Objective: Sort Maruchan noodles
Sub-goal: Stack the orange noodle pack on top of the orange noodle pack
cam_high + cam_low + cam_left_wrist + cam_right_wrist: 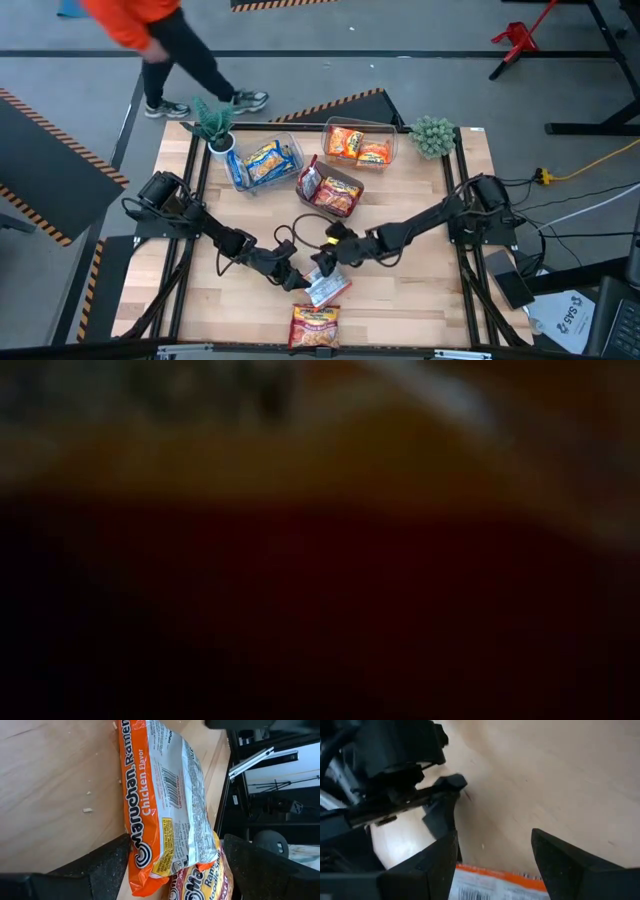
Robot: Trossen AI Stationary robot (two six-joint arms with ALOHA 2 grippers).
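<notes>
One orange packet (165, 805), printed "Maruchan Ramen Chicken Flavor", lies near the table's (420, 300) front edge, partly over another packet (200, 882). Both the left gripper (297, 281) and right gripper (322, 262) straddle it, fingers spread apart.

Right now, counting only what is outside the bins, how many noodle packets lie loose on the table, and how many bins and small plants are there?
Loose noodle packets: 2, an orange one and one near the front edge
Bins: 3, holding blue-yellow, orange and red packets
Small plants: 2
Total: 7
</notes>
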